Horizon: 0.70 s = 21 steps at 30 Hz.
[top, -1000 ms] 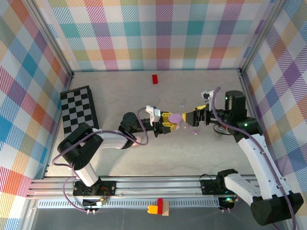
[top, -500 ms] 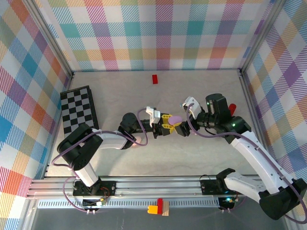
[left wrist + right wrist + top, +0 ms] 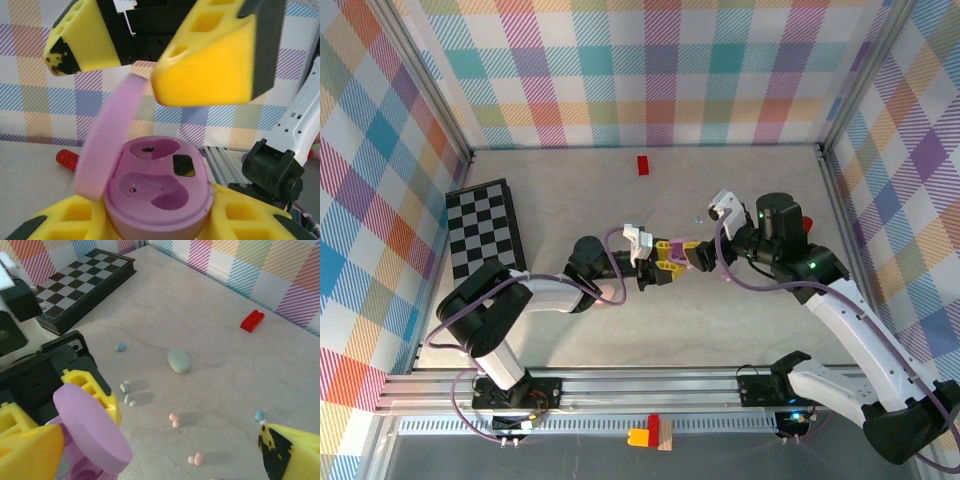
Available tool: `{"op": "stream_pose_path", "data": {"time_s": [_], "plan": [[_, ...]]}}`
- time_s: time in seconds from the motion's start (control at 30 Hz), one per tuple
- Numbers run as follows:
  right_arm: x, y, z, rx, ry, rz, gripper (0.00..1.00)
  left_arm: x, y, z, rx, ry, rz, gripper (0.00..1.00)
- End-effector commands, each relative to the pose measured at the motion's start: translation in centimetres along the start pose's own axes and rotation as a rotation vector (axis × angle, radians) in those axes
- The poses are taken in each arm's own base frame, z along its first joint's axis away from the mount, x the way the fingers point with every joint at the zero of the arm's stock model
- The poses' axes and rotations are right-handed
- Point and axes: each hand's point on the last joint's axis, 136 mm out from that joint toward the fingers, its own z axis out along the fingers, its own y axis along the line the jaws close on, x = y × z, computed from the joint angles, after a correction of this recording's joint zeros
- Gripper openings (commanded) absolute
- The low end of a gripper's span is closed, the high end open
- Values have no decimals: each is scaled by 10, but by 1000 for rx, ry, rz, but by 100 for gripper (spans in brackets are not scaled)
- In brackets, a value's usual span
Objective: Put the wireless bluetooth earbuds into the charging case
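Observation:
My left gripper (image 3: 155,222) is shut on a lilac charging case (image 3: 160,190), also seen in the top view as the case (image 3: 665,245) held mid-table. Its lid (image 3: 107,150) stands open and both wells are empty. My right gripper (image 3: 696,256) is open, and its yellow fingers (image 3: 215,65) hang just above the case, one on each side of the lid's top edge. Wireless bluetooth earbuds lie loose on the table under it: two pink (image 3: 174,418), (image 3: 197,458), two mint (image 3: 125,386), (image 3: 129,399) and two blue (image 3: 120,346), (image 3: 259,415).
A closed mint case (image 3: 178,360) lies beyond the buds. A red block (image 3: 643,165) sits near the back wall. A folded chessboard (image 3: 485,235) lies at the left. Plaid walls close in the table on three sides.
My right gripper has turned beside the held case and now straddles its lid. The left gripper has kept its hold and stayed almost still.

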Motion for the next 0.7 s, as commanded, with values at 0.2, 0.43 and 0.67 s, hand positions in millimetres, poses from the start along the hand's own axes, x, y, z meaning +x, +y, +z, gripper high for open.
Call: {"op": "stream_pose_path", "data": {"time_s": [0.2, 0.43, 0.67], "plan": [[-22, 5, -8, -33, -53, 13, 99, -15, -11, -8, 19, -36, 62, 35], [-31, 23, -26, -144, -158, 49, 99, -11, -5, -13, -10, -29, 57, 35], [-20, -40, -48, -5, -295, 429, 99, -17, 1, -32, -59, -33, 72, 35]]}}
